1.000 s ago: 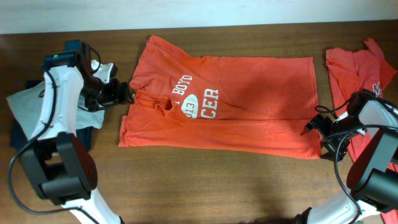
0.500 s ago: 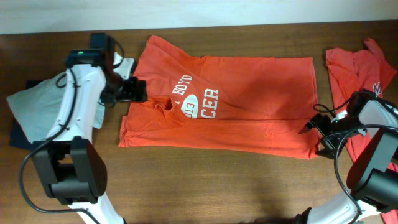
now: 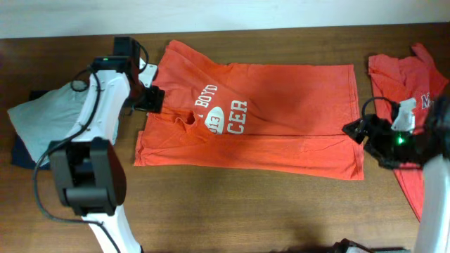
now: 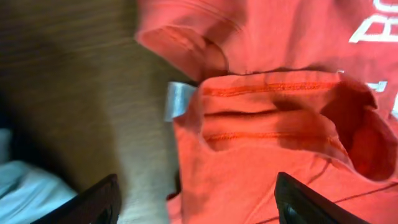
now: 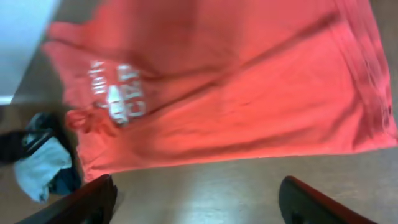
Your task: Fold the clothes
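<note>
An orange-red T-shirt with white lettering lies folded lengthwise across the middle of the table, collar end to the left. My left gripper hovers open over its left edge. In the left wrist view the fingers straddle the shirt's collar fold, with a white tag sticking out beside it. My right gripper is open, just off the shirt's right hem. Its wrist view shows the shirt ahead, with bare wood between the fingertips. A second orange-red shirt lies crumpled at the far right.
A grey garment on a dark blue one lies at the left edge, also seen in the right wrist view as a small pile. The pale wall runs along the table's back edge.
My left arm has shifted slightly back and right at the shirt's collar edge. My right arm has risen and shifted slightly back by the hem.
</note>
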`<action>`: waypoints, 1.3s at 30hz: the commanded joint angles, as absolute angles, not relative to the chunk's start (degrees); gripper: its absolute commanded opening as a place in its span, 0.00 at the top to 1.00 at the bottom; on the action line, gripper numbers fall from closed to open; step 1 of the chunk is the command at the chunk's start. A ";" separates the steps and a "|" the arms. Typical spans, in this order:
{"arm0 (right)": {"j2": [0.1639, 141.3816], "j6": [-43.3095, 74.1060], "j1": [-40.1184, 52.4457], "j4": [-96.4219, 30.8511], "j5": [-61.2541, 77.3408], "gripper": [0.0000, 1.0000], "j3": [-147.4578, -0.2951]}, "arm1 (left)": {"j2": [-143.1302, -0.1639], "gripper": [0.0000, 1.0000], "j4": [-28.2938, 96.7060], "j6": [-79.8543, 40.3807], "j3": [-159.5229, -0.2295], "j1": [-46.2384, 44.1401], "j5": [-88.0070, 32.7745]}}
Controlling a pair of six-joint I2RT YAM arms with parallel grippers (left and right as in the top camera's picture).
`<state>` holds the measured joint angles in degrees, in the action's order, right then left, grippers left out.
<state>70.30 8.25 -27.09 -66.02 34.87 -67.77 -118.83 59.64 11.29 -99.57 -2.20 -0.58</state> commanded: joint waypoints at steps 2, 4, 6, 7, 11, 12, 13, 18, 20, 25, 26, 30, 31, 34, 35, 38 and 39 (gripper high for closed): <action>59.05 6.92 -24.69 -67.13 36.82 0.00 -68.27 | -123.00 0.30 58.92 15.77 -100.25 -3.88 -1.85; 56.07 8.60 -24.64 -67.85 36.82 0.01 -68.27 | -123.79 0.34 58.24 16.16 -100.25 -4.23 -1.23; 54.08 9.52 -24.64 -69.80 36.86 0.01 -68.27 | -123.96 0.41 56.60 16.19 -100.25 -4.25 -0.99; 53.87 9.50 -24.64 -70.61 36.86 0.01 -68.27 | -123.96 0.44 56.01 16.19 -100.25 -4.23 -0.45; 54.15 8.99 -24.64 -73.12 36.69 0.00 -68.27 | -124.75 0.49 54.48 16.19 -100.25 -4.25 0.67; 54.15 9.02 -24.64 -73.10 36.42 0.00 -68.27 | -125.19 0.51 54.46 16.19 -100.25 -4.29 0.58; 54.33 8.99 -24.67 -73.10 36.38 0.00 -68.27 | -125.56 0.52 54.46 16.19 -100.25 -4.34 0.40; 54.52 9.02 -24.64 -73.30 35.90 0.02 -68.25 | -126.65 0.67 54.24 16.36 -100.25 -4.36 0.47; 54.52 9.02 -24.67 -73.25 35.07 0.02 -68.25 | -126.65 0.73 54.41 16.36 -100.22 -4.36 0.47; 54.52 9.02 -24.64 -73.54 33.78 0.04 -68.25 | -126.54 1.00 56.97 14.50 -100.25 -4.34 0.58; 54.52 9.02 -24.67 -73.54 33.26 0.04 -68.25 | -126.48 0.99 57.52 13.65 -100.25 -4.34 0.89; 54.52 9.02 -24.67 -73.54 32.32 0.04 -68.25 | -124.95 0.99 62.22 10.74 -100.86 -4.36 1.54; 54.52 9.02 -24.67 -73.52 32.25 0.04 -68.25 | -124.16 0.99 63.42 9.54 -101.14 -4.36 1.50; 54.74 9.04 -24.67 -72.69 30.70 0.04 -68.25 | -121.16 0.99 66.39 7.07 -101.38 -4.36 0.80; 54.85 9.04 -24.67 -72.53 29.87 0.04 -68.25 | -119.57 0.99 67.59 7.11 -101.38 -4.36 0.93; 55.22 9.02 -24.67 -72.60 29.69 0.04 -68.25 | -117.49 1.00 64.05 7.31 -101.38 -4.29 1.50; 55.35 9.02 -24.67 -72.58 29.67 0.04 -68.25 | -117.49 1.00 63.55 7.22 -101.38 -4.29 1.21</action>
